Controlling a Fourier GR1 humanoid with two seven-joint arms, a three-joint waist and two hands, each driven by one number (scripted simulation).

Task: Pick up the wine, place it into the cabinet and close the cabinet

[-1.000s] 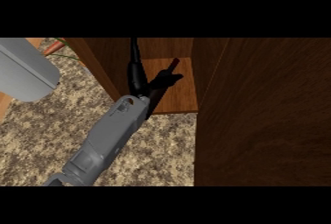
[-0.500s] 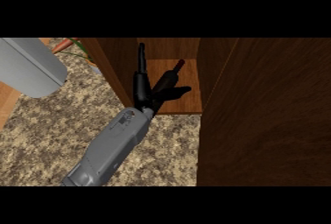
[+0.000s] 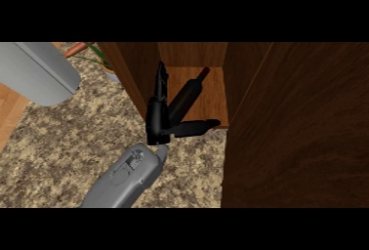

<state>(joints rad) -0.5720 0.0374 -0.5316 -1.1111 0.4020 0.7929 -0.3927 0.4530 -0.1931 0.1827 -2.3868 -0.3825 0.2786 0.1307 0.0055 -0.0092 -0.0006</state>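
The wine bottle (image 3: 189,93) is dark with a reddish tip and leans tilted on the shelf (image 3: 213,108) inside the open wooden cabinet (image 3: 134,73). My left hand (image 3: 158,123) is at the cabinet's mouth, on a grey forearm that comes up from the lower edge. Its fingers (image 3: 160,80) point straight up along the cabinet's left wall and its thumb (image 3: 196,128) sticks out to the right. The bottle's lower end lies between them, close to the palm, with nothing curled round it. A grey object (image 3: 36,73) shows at the upper left; my right arm is out of view.
A tall dark wooden panel (image 3: 296,122), which looks like the cabinet's open door, fills the right side. The speckled stone counter (image 3: 72,146) spreads to the left, with a green plant (image 3: 95,52) at the back and a light wooden strip (image 3: 10,112) at the far left.
My left hand has drawn back out of the cabinet toward the view's lower edge. The bottle has stayed on the shelf, almost where it was.
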